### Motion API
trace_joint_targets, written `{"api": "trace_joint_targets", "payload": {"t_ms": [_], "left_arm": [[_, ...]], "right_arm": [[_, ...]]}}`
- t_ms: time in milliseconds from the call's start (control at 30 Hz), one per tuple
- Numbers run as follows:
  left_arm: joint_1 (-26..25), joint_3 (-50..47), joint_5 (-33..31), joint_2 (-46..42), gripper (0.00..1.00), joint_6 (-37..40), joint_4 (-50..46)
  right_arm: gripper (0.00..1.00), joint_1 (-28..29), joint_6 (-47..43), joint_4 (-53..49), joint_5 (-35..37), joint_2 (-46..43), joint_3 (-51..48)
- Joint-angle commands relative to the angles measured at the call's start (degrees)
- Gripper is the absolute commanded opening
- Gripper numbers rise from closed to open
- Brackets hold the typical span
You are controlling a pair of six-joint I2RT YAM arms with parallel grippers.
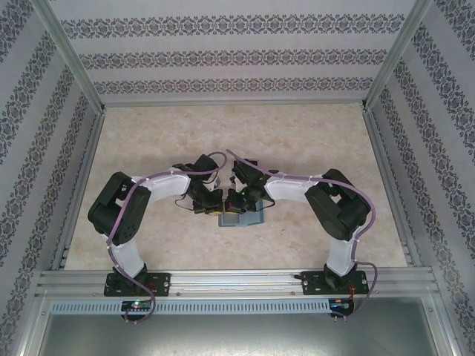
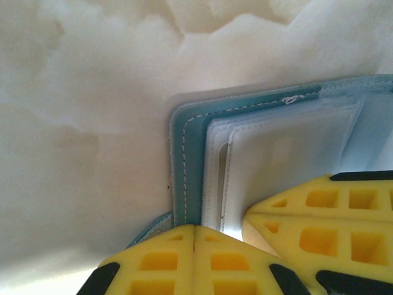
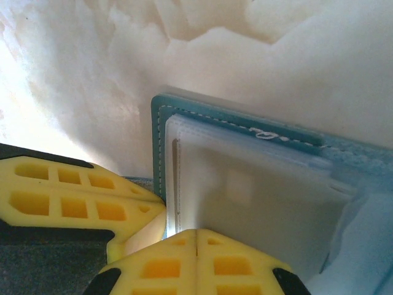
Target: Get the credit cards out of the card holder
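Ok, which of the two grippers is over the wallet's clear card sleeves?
The right gripper: its shut tips sit over the card holder's clear sleeves. The left gripper is shut off to the side, at the teal border.

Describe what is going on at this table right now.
A robot's left tool and right tool meet over a small teal-blue folding wallet lying open on the beige marbled table. Both tools are shut, their yellow tips side by side at the wallet's edge. Pale clear sleeves show inside. No card is seen outside the wallet, and whether either tool pinches anything cannot be told.
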Motion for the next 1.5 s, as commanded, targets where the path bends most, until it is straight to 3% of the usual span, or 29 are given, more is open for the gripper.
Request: {"api": "trace_joint_targets", "payload": {"t_ms": [0,433,767,1033,1300,1467], "left_arm": [[0.5,-0.6,0.4,0.7,0.00,-0.2,0.3],[0.5,-0.3,0.4,-1.2,0.00,-1.2,0.3],[0.1,-1.4,7.0,-1.8,0.00,-6.3,8.6],[0.1,-1.6,8.4,-0.1,0.00,-7.1,10.5],[0.1,-0.8,7.3,2.6,0.00,-5.7,7.8],[0.1,-0.2,5.8,3.4,0.00,-4.1,4.8]], "right_arm": [[0.05,0.7,-1.4,-5.1,3.3,0.3,0.6],[0.11,1.1,-4.5,-13.3,8.9,0.1,3.4],[0.13,1.3,-4.8,-14.3,9.9,-0.7,3.9],[0.15,1.4,-5.1,-15.3,10.7,-0.8,4.4],[0.16,1.4,-4.9,-16.0,11.7,-0.9,4.3],[0.25,1.5,-5.3,-17.3,12.9,-1.9,4.3]]}}
